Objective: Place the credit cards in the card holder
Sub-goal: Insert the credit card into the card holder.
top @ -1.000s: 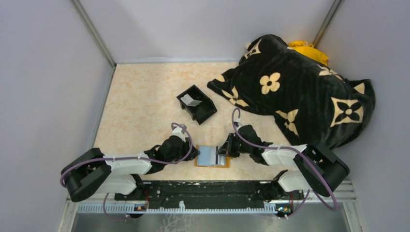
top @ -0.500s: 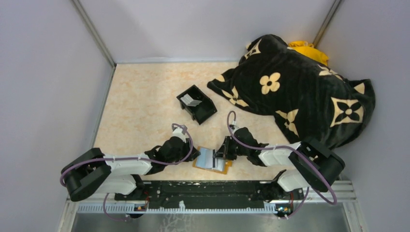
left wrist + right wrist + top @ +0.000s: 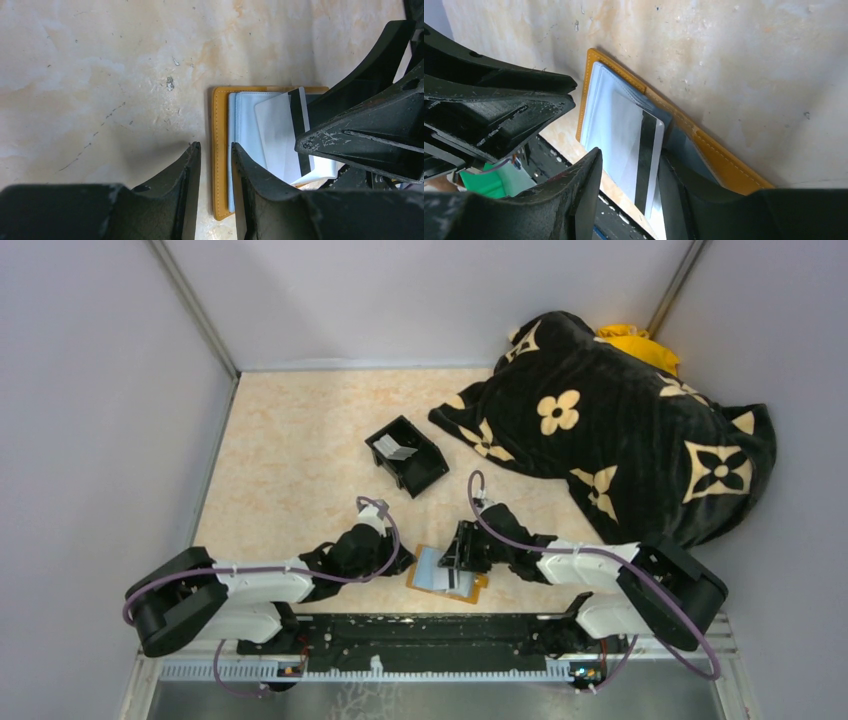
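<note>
Over card holder (image 3: 724,165), right hand (image 3: 631,157) low, open astride card (image 3: 624,130); left hand (image 3: 216,146) slightly open.

Pretty sure it's a lab robot cell: plain grey panel walls (image 3: 100,390) boxing in a beige marbled tabletop (image 3: 300,440), black metal mounting rail (image 3: 430,630) at 6 o'clock.

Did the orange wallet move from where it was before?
Yes. The card holder has twisted a little and slid slightly toward the black base rail at the near edge, away from the black box.
</note>
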Action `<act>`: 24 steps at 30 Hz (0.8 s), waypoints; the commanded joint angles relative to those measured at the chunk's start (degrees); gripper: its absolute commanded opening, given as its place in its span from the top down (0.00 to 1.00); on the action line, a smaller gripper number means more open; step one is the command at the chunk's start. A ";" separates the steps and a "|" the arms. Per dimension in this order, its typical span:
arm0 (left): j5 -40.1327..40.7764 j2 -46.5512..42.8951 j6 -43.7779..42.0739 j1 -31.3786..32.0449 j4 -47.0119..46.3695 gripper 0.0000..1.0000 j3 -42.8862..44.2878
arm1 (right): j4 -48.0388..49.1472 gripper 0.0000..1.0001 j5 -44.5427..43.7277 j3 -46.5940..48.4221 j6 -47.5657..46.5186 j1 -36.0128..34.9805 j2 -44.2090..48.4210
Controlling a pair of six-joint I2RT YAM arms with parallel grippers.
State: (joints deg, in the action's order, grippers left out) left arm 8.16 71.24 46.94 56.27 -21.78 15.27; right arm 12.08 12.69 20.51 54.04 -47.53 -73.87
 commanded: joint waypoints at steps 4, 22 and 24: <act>1.32 -1.46 0.77 0.77 0.69 0.65 0.20 | -8.09 0.54 -4.30 2.45 -2.52 -1.14 3.36; 3.14 -8.72 2.61 1.43 5.42 0.69 -3.00 | -7.70 0.56 -4.11 11.55 -7.20 -1.27 -7.61; 3.15 -10.46 3.37 1.48 6.28 0.69 -3.99 | -6.81 0.56 -3.60 12.54 -7.58 -0.94 -9.53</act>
State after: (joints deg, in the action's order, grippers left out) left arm 10.00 63.64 48.69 57.28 -18.24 13.19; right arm 2.94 9.13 30.13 48.58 -48.27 -80.03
